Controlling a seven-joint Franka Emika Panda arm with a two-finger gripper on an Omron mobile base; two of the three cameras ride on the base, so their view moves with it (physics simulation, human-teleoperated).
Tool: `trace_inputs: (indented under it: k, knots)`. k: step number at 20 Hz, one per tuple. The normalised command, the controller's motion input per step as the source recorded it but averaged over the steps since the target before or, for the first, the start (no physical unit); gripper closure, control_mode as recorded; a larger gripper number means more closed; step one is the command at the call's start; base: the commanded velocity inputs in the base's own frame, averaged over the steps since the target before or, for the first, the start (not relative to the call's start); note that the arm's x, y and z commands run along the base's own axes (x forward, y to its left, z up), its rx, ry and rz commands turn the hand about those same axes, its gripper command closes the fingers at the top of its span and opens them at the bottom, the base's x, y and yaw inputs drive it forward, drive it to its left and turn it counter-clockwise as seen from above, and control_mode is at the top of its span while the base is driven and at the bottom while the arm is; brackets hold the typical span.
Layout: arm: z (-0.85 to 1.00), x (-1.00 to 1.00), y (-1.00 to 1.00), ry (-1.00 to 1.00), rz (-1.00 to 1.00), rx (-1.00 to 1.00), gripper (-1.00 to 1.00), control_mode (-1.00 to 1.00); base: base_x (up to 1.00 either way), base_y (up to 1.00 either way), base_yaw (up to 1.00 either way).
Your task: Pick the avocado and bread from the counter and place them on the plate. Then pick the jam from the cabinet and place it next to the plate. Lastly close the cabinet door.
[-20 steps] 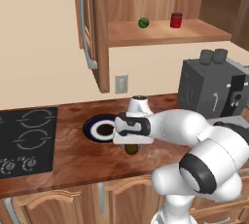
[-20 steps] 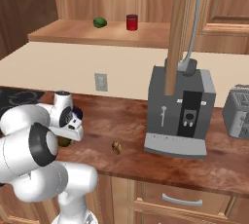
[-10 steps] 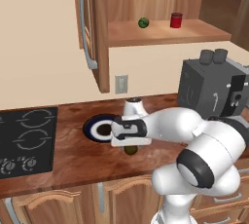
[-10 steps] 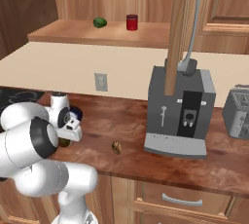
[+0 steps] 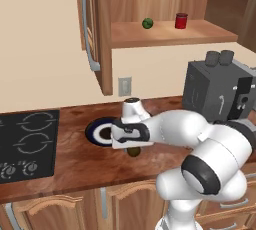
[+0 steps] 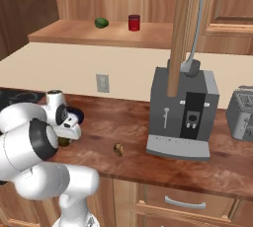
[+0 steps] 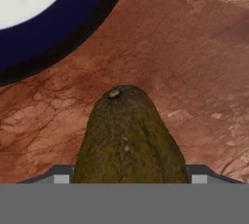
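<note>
Presently positioned low over the counter (image 7: 194,72), with the fingers (image 7: 63,172) standing one to each flank of the avocado (image 7: 129,140), at its broad end and partly spread. Cannot tell whether pressed onto the skin or just clear of it; no gap visible on either side, no firm pinch confirmed either. Found resting on the counter, not lifted as far as can be judged. Seen from the hand camera lying with its long axis straight away from the fingers, stem end farthest and aimed toward the plate (image 7: 73,28), so bracketed across the narrow way, which suits a squeeze. Judged to be at the grasping step of the first pick. Beyond the stem end, a strip of bare wood, then the dark blue rim: near, not touching. Judged a short carry, up and forward over the rim onto the dark brown centre. Further out, to the robot's right, noted the bread (image 6: 118,149) on the counter, well apart from the plate and in front of the coffee machine (image 6: 183,117). Above, noted the jam (image 5: 181,20) on the cabinet shelf beside a green ball (image 5: 147,23), with the cabinet door (image 5: 104,39) standing open. Nothing yet on the plate.
</note>
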Motion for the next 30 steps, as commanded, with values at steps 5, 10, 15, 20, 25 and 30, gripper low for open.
trace_inputs:
  k: [5,10,15,20,25,30]
  knots:
    - [0.52,0.00,-0.04,-0.03,0.00,-0.04,1.00,-1.00,0.00,0.00,0.00]
    - [0.61,0.00,-0.03,0.00,0.03,0.00,1.00,-1.00,0.00,0.00,0.00]
    - [0.50,0.05,0.00,0.00,0.12,0.00,1.00,-1.00,0.00,0.00,0.00]
    - [0.25,0.35,0.00,-0.05,0.21,0.06,1.00,-1.00,0.00,0.00,0.00]
    - [0.04,0.46,0.05,-0.04,0.22,0.09,1.00,-1.00,0.00,0.00,0.00]
    - [0.00,0.35,0.28,0.00,0.15,0.02,1.00,-1.00,0.00,0.00,0.00]
